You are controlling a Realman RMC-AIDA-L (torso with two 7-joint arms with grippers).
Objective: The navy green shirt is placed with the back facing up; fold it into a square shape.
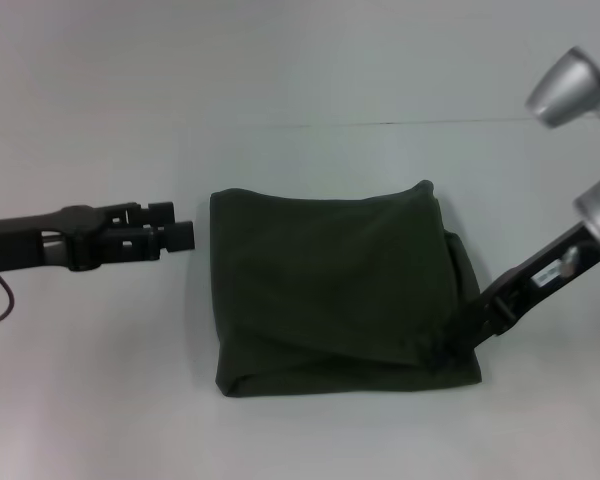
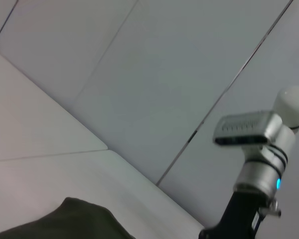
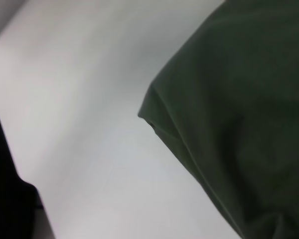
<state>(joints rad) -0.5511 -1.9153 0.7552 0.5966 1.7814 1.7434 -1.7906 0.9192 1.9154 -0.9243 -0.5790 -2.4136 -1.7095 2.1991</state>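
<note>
The navy green shirt [image 1: 335, 285] lies folded into a rough square in the middle of the table, plain side up, with a diagonal fold near its front edge. Just off its left edge hovers my left gripper [image 1: 183, 232], open and holding nothing. My right gripper [image 1: 483, 318] reaches in from the right and hovers above the shirt's lower right part, where the cloth is puckered; its tip is hidden against the cloth. In the right wrist view the shirt [image 3: 239, 124] fills the right side of the frame close up. A small part of the shirt [image 2: 65, 221] also shows in the left wrist view.
The white table [image 1: 100, 400] runs around the shirt on all sides. A pale wall [image 1: 280, 60] rises behind the table's back edge. The right arm's silver joints [image 1: 580, 90] hang over the far right side.
</note>
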